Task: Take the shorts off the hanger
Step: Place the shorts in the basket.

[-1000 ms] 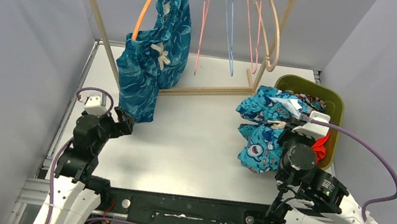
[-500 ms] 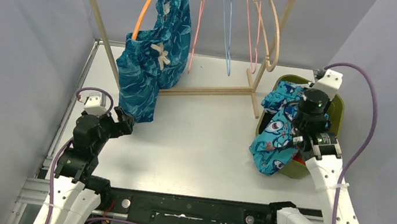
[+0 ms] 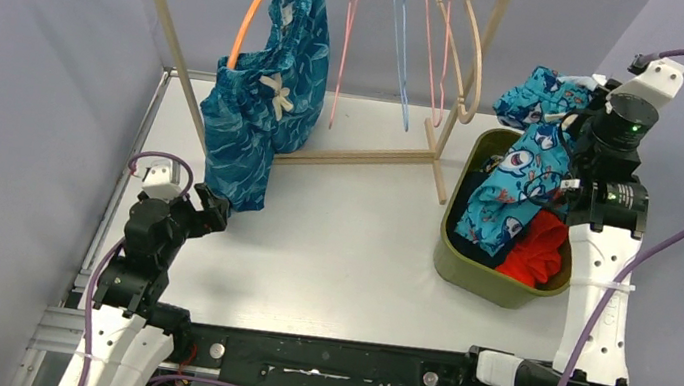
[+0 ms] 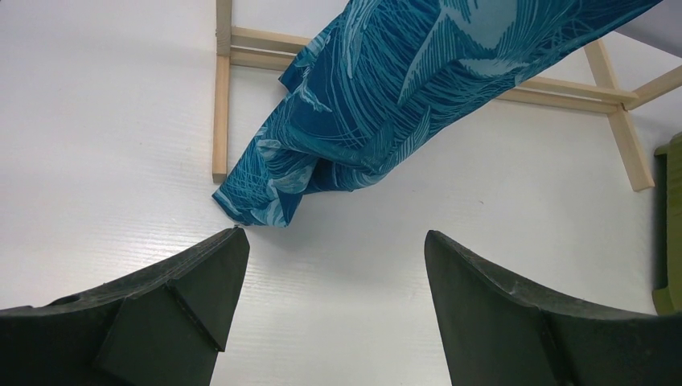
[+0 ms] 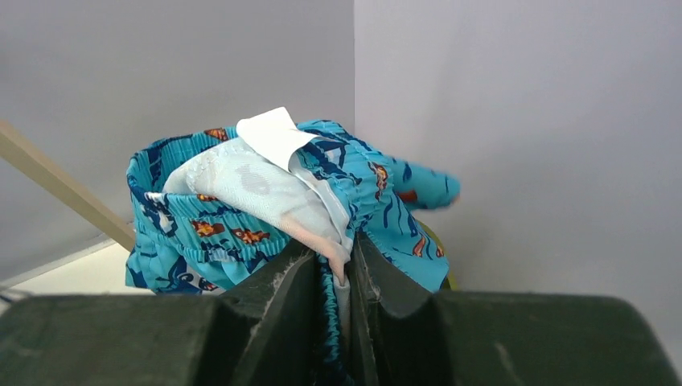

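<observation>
Left gripper [image 4: 334,249] spread wide, empty, near teal shorts' [image 3: 264,111] hem. Bin [image 3: 487,279] holds red shorts [image 3: 536,256]. Right gripper [image 5: 334,261] pinches cartoon shorts [image 3: 523,168] high, tail in bin. Teal shorts hang on orange hanger [image 3: 254,11].

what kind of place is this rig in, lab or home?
Probably a lab test cell, not a home: bare grey walls box in a white table, a left arm and right arm are mounted at its near edge, with a small wooden rack and an olive bin.
</observation>
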Robot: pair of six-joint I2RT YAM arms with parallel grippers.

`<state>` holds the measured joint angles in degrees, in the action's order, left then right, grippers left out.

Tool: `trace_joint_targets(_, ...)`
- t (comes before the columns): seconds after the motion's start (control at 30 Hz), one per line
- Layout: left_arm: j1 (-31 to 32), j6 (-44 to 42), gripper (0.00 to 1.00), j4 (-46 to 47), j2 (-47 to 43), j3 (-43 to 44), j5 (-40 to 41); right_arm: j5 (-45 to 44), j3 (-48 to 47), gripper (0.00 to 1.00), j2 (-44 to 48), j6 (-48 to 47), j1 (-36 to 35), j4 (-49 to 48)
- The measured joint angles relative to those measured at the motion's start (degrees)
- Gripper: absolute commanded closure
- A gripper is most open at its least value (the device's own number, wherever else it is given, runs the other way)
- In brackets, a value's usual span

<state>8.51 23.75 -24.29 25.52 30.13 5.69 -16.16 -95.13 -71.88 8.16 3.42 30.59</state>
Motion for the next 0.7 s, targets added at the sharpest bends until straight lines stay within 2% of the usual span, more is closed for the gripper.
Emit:
trace_joint_targets(0.1, 0.00, 0.00, 0.19, 0.02, -0.13, 0.00, 0.09, 0.72, 2.97, 1.00, 0.31, 0.24, 0.68, -1.46)
trace_joint_targets(0.3, -0.04, 0.00, 0.19, 0.02, -0.33, -0.02, 0.11, 5.03, 22.49, 1.00, -0.07, 2.10, 2.60, -2.58)
trace_joint_targets(0.4, -0.07, 0.00, 0.19, 0.02, -0.33, -0.02, 0.09, 9.38, 28.89, 1.00, -2.78, 2.93, 4.26, -0.48)
trace_joint_targets(0.57, -0.09, 0.00, 0.19, 0.02, -0.33, -0.02, 0.09, 13.44, 29.55, 1.00, -5.05, 3.08, 5.90, 1.07)
trace_joint_targets(0.7, -0.11, 0.00, 0.19, 0.02, -0.33, -0.02, 0.09, 14.23, 23.39, 1.00, -5.44, 3.06, 6.75, 2.21)
